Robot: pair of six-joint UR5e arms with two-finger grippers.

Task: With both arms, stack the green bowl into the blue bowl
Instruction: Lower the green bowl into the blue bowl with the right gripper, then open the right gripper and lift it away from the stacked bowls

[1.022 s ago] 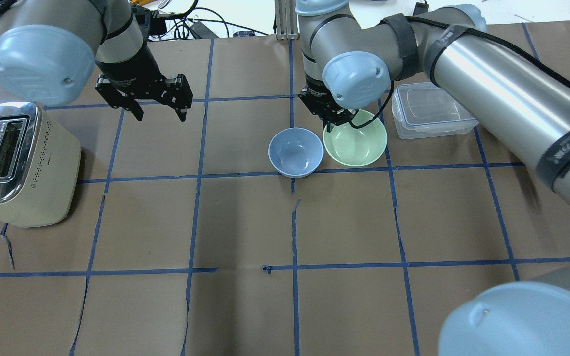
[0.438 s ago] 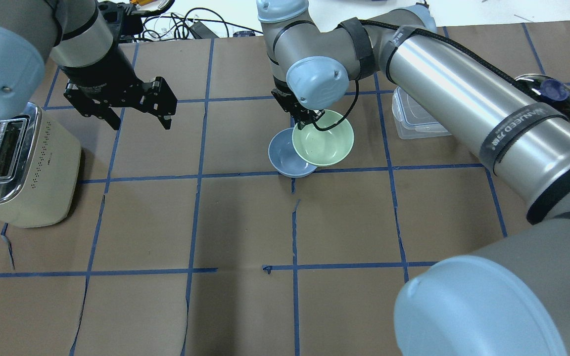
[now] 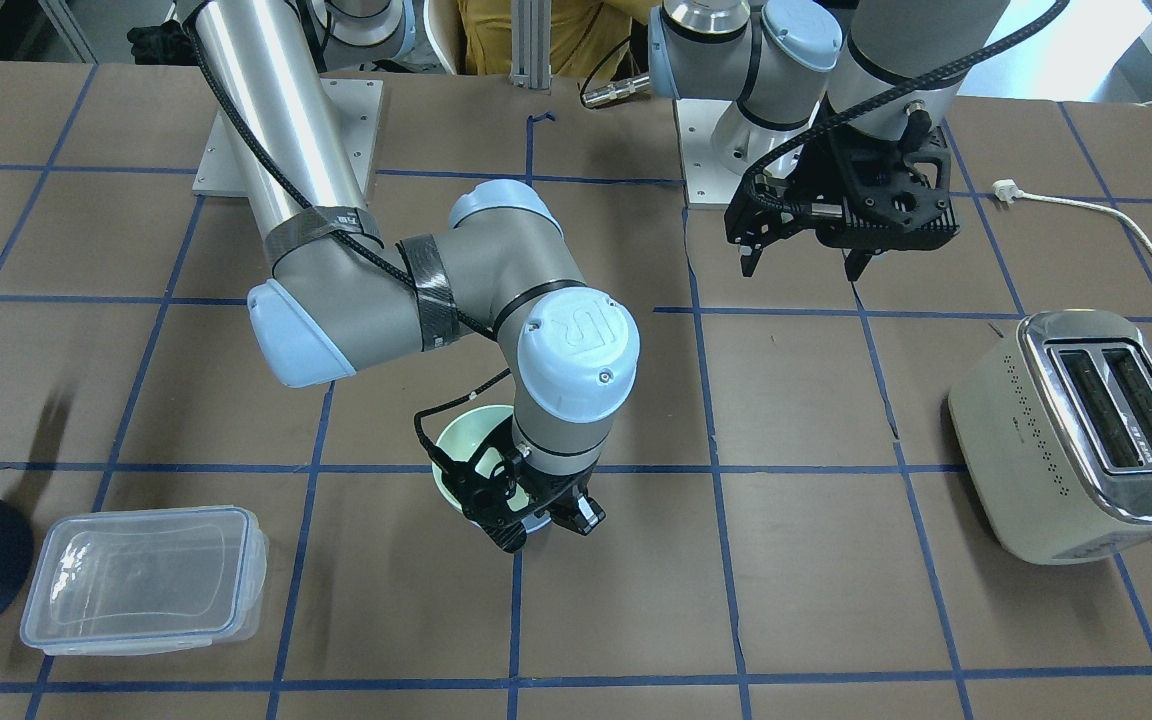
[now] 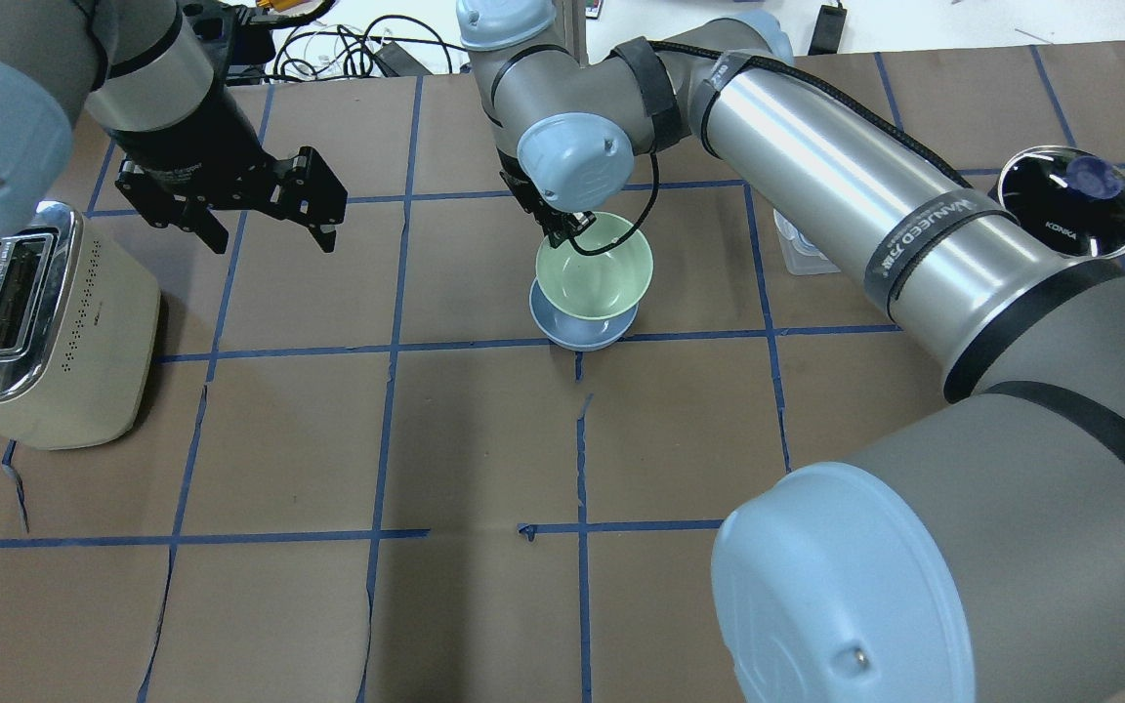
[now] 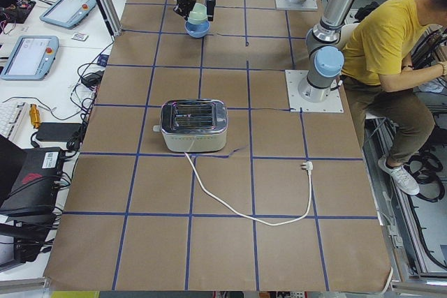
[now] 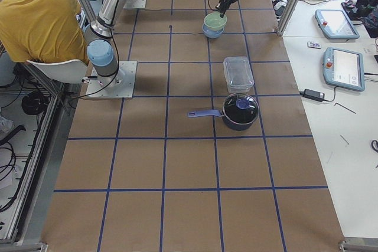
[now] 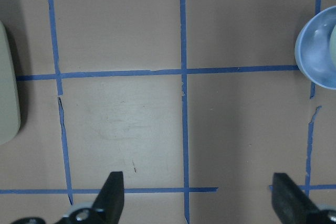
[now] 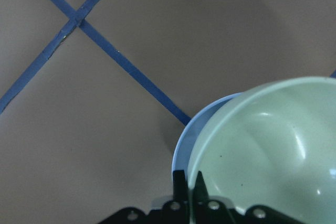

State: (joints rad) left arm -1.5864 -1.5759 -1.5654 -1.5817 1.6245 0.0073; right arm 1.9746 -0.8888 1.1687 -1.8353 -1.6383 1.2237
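My right gripper [image 4: 562, 227] is shut on the far rim of the pale green bowl [image 4: 594, 266] and holds it right over the pale blue bowl [image 4: 582, 332], which stands on the table. Only the blue bowl's near edge shows under it. I cannot tell whether the two touch. In the right wrist view the green bowl [image 8: 273, 145] juts out past the blue rim [image 8: 182, 148]. My left gripper [image 4: 271, 237] is open and empty, above the table to the left of the bowls. Its wrist view shows the blue bowl [image 7: 315, 51] at the right edge.
A cream toaster [image 4: 35, 322] stands at the left, with its cord [image 3: 1136, 230] lying on the table. A clear lidded container [image 3: 146, 575] and a dark pot with a lid [image 4: 1070, 200] are on the right. A person in yellow [image 5: 391, 40] sits behind the robot.
My right gripper has carried the green bowl left, from beside the blue bowl to over it. My left gripper has drifted left and stayed open.
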